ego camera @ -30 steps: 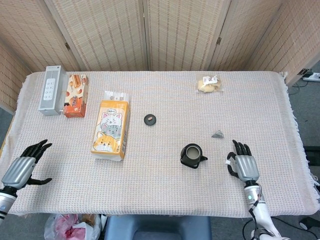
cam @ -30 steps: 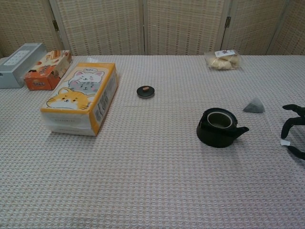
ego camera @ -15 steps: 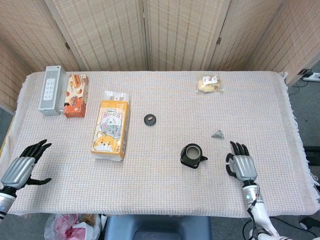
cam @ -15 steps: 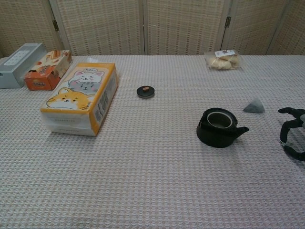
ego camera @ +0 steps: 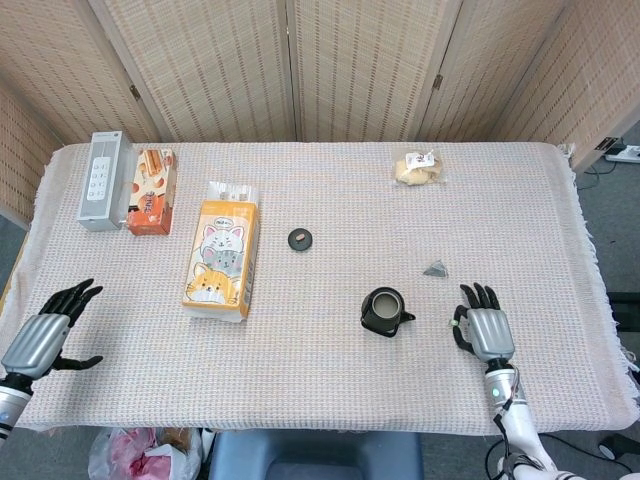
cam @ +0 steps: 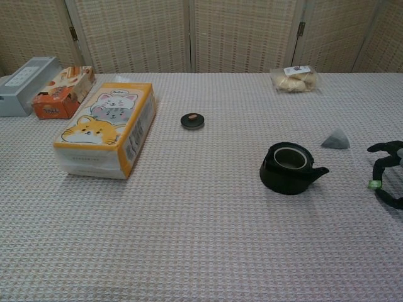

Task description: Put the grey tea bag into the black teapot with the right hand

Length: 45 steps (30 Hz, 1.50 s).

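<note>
woven-cloth table (ego camera: 320, 380), tea bag (ego camera: 436, 268) lying beside teapot (ego camera: 385, 311), right hand (ego camera: 488, 328) near both, fingers partly closed, holding the tea bag's tag.

Right hand (ego camera: 489, 330) to tea bag (ego camera: 435, 268): bare cloth between, nothing standing in the way. Teapot (ego camera: 384, 311): lidless, mouth open from above, just left of the hand. Lid (ego camera: 301, 238), tissue pack (ego camera: 222, 258): well apart, further left.

Light: bright, even, diffuse, both views.
Shadows: faint, soft, close under the black teapot (cam: 290, 168).
Glare: none visible.
Focus: sharp; chest view slightly softer.
</note>
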{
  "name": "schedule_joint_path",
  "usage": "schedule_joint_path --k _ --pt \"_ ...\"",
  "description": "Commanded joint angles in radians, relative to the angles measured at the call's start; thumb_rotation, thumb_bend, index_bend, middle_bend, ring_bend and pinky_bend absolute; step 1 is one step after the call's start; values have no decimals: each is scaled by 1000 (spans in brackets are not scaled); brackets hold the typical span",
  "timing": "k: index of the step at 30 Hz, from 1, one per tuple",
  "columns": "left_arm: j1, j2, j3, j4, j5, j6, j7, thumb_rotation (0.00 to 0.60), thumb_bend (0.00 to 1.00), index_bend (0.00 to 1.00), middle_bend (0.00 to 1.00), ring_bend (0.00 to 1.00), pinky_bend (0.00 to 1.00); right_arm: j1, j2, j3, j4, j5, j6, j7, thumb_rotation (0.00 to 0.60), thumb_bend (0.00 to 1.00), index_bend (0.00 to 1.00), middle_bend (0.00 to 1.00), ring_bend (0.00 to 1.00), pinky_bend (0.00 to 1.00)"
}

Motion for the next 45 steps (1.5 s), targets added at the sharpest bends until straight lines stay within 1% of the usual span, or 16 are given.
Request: schedule_joint_path --k 1,6,10,17,24,29,34,38,45 --pt "1 -1 0 1 1 3 -1 600 139 13 0 0 92 0 1 0 0 -5 5 7 600 390 623 124 0 0" --pt "1 -2 1 3 5 7 0 600 138 10 0 0 92 -9 17 -1 -23 -23 41 23 600 396 623 124 0 0" --pt "2 -2 2 1 10 12 7 600 138 9 0 0 92 -17 50 0 -74 -56 94 31 600 408 623 124 0 0" --pt "9 -4 3 -11 7 24 40 600 139 9 0 0 92 -13 136 16 -210 -126 185 18 600 411 623 131 0 0" --pt "11 -6 -2 -21 -25 7 74 600 139 9 0 0 92 12 233 49 -354 -173 224 -13 600 411 623 131 0 0" --pt "19 -8 -9 -31 -36 20 99 600 139 9 0 0 92 33 296 75 -452 -189 227 -30 600 410 623 131 0 0" --pt "22 -7 -13 -37 -42 26 108 600 139 9 0 0 92 50 341 87 -531 -199 219 -67 600 410 623 131 0 0" --pt "23 -4 -15 -39 -44 26 104 600 139 9 0 0 92 61 351 86 -573 -213 221 -99 600 410 623 131 0 0" --pt "24 3 -18 -31 -45 23 72 600 139 9 0 0 92 88 346 94 -610 -230 217 -135 600 410 623 131 0 0"
